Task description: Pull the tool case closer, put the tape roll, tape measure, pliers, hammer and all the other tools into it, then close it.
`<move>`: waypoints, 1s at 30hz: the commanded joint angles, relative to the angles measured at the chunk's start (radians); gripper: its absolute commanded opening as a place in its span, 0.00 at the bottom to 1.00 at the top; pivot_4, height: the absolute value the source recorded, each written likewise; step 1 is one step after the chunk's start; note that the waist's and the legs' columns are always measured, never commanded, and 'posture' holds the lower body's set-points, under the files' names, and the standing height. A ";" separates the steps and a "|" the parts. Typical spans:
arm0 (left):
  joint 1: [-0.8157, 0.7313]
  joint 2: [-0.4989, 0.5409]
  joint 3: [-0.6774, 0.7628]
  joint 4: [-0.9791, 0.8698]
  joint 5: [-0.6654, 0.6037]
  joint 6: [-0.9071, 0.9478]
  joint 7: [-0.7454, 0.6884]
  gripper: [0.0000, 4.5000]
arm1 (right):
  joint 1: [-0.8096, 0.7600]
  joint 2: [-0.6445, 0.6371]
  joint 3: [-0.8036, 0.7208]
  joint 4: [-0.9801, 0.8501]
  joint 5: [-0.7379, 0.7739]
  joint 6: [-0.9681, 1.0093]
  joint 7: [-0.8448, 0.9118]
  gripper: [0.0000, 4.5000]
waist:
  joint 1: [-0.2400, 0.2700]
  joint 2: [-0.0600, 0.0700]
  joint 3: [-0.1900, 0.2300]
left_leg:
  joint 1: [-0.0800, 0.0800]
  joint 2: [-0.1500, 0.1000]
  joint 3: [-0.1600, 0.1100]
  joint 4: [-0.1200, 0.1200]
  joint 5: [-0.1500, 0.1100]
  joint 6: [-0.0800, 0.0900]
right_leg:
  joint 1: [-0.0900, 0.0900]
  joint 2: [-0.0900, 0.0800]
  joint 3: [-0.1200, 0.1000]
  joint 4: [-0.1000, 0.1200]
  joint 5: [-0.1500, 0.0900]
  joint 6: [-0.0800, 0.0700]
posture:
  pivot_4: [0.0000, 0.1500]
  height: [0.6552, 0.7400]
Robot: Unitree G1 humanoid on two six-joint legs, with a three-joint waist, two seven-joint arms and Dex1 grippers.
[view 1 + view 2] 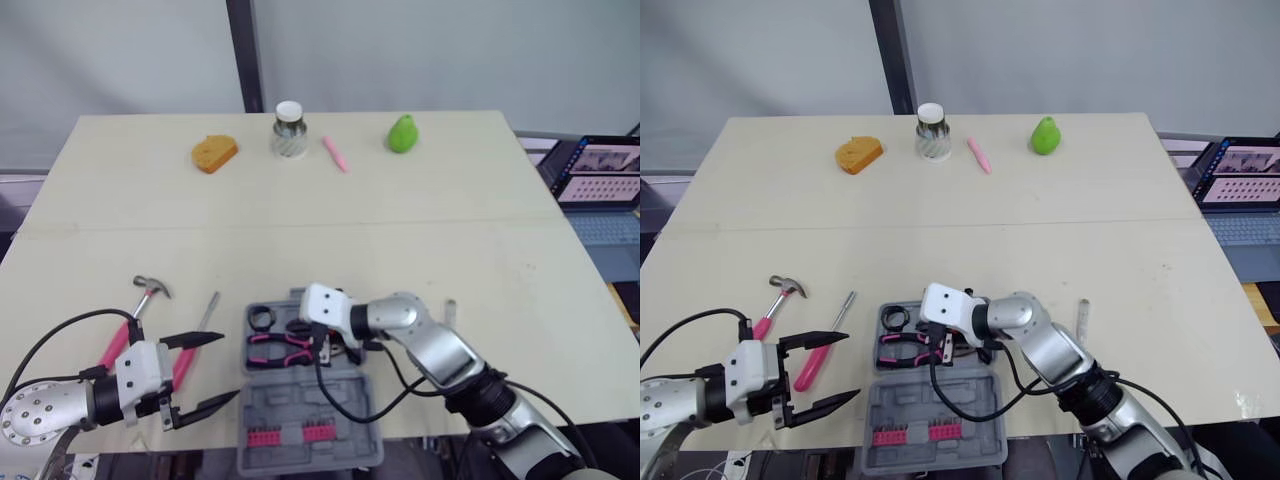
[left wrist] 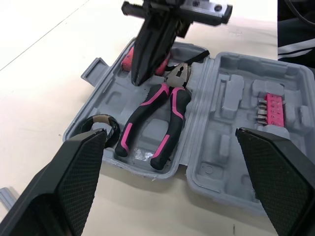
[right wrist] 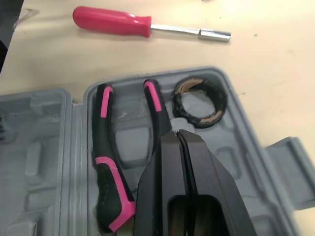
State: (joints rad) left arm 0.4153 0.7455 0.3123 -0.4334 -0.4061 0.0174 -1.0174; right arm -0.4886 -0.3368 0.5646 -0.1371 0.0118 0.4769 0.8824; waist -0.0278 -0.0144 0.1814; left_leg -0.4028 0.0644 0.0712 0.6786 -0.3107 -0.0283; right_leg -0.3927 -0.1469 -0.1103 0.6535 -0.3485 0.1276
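Right gripper [image 3: 179, 133] pinched together above pliers [image 2: 176, 102] in tool case [image 2: 216, 164] | left gripper [image 1: 228, 367] spread wide, holding nothing

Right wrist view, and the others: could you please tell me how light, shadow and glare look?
Right wrist view: the shut right claw blocks the head of the pliers; the screwdriver shaft glints. Left wrist view: the table glares almost white beside the tool case. Left eye view: even light, faint shadows.
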 commanded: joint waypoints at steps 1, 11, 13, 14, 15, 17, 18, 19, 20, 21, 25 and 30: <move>0.009 -0.002 -0.001 -0.031 0.003 -0.002 0.008 1.00 | 0.007 0.010 0.007 0.012 -0.008 -0.051 0.001 0.01 | 0.000 0.000 0.000 | 0.000 0.000 0.000 0.000 0.000 0.000 | 0.000 0.000 0.000 0.000 0.000 0.000 | 1.00 1.00; 0.013 -0.006 -0.003 -0.036 0.006 -0.003 0.015 1.00 | 0.012 -0.018 0.065 0.070 -0.091 -0.138 0.009 0.01 | 0.000 0.000 0.000 | 0.000 0.000 0.000 0.000 0.000 0.000 | 0.000 0.000 0.000 0.000 0.000 0.000 | 1.00 1.00; 0.014 -0.006 -0.003 -0.036 0.007 -0.004 0.016 1.00 | 0.018 -0.019 0.068 0.079 -0.101 -0.145 0.010 0.01 | 0.000 0.000 0.000 | 0.000 0.000 0.000 0.000 0.000 0.000 | 0.000 0.000 0.000 0.000 0.000 0.000 | 1.00 1.00; 0.015 -0.005 -0.004 -0.037 0.007 -0.004 0.016 1.00 | 0.017 -0.024 0.075 0.082 -0.112 -0.154 0.014 0.01 | 0.000 0.000 0.000 | 0.000 0.000 0.000 0.000 0.000 0.000 | 0.000 0.000 0.000 0.000 0.000 0.000 | 1.00 1.00; 0.015 -0.005 -0.004 -0.037 0.008 -0.005 0.016 1.00 | 0.016 -0.029 0.081 0.086 -0.126 -0.167 0.016 0.01 | 0.000 0.000 0.000 | 0.000 0.000 0.000 0.000 0.000 0.000 | 0.000 0.000 0.000 0.000 0.000 0.000 | 1.00 1.00; 0.012 -0.005 -0.005 -0.035 0.009 -0.005 0.018 1.00 | 0.017 -0.032 0.086 0.093 -0.143 -0.184 0.017 0.01 | 0.000 0.000 0.000 | 0.000 0.000 0.000 0.000 0.000 0.000 | 0.000 0.000 0.000 0.000 0.000 0.000 | 1.00 1.00; 0.010 -0.005 -0.006 -0.034 0.010 -0.005 0.019 1.00 | 0.018 -0.030 0.086 0.095 -0.146 -0.188 0.018 0.01 | 0.000 0.000 0.000 | 0.000 0.000 0.000 0.000 0.000 0.000 | 0.000 0.000 0.000 0.000 0.000 0.000 | 1.00 1.00; 0.007 -0.005 -0.007 -0.032 0.010 -0.005 0.020 1.00 | 0.015 -0.037 0.099 0.105 -0.171 -0.208 0.015 0.01 | 0.000 0.000 0.000 | 0.000 0.000 0.000 0.000 0.000 0.000 | 0.000 0.000 0.000 0.000 0.000 0.000 | 1.00 1.00; 0.005 -0.004 -0.007 -0.030 0.011 -0.005 0.020 1.00 | 0.012 -0.046 0.115 0.114 -0.197 -0.234 0.016 0.01 | 0.000 0.000 0.000 | 0.000 0.000 0.000 0.000 0.000 0.000 | 0.000 0.000 0.000 0.000 0.000 0.000 | 1.00 1.00; 0.004 -0.004 -0.008 -0.029 0.011 -0.005 0.021 1.00 | 0.011 -0.049 0.123 0.122 -0.214 -0.252 0.017 0.01 | 0.000 0.000 0.000 | 0.001 0.000 0.000 0.000 0.000 0.000 | 0.000 0.000 0.000 0.000 0.000 0.000 | 1.00 1.00; 0.003 -0.004 -0.008 -0.029 0.012 -0.006 0.024 1.00 | 0.010 -0.050 0.134 0.145 -0.249 -0.283 0.014 0.01 | 0.000 0.000 -0.001 | 0.002 0.000 0.000 0.000 0.000 0.000 | 0.001 0.000 0.000 0.000 0.000 0.000 | 1.00 1.00; 0.001 -0.005 -0.007 -0.028 0.014 -0.004 0.028 1.00 | 0.011 -0.053 0.153 0.170 -0.302 -0.325 0.016 0.01 | 0.000 0.000 -0.001 | 0.003 0.000 0.001 0.000 0.000 0.000 | 0.001 0.000 0.001 0.000 0.000 0.000 | 1.00 1.00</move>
State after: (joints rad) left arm 0.4137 0.7441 0.3017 -0.4342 -0.3903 0.0207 -0.9959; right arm -0.5078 -0.3783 0.6810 -0.0205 -0.2564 0.1345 0.8821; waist -0.0277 -0.0143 0.1800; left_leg -0.3996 0.0646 0.0720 0.6781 -0.3108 -0.0285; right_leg -0.3915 -0.1469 -0.1097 0.6530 -0.3485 0.1276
